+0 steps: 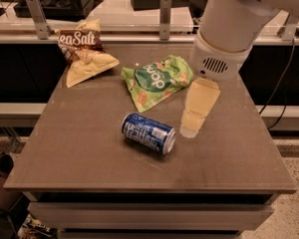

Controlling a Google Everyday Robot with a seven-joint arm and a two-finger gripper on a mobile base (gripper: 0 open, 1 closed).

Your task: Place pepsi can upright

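Your gripper (190, 129) hangs low over the table (89, 148), just beside the pepsi can (148, 133). You cannot tell from here whether it is wide or narrow. The can lies on its side near the table's middle, left of the gripper in the camera view. Its long axis slants slightly across the table, with one silver end facing the gripper.

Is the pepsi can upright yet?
No, tipped: the pepsi can lies on its side on the table, the gripper near its silver end.
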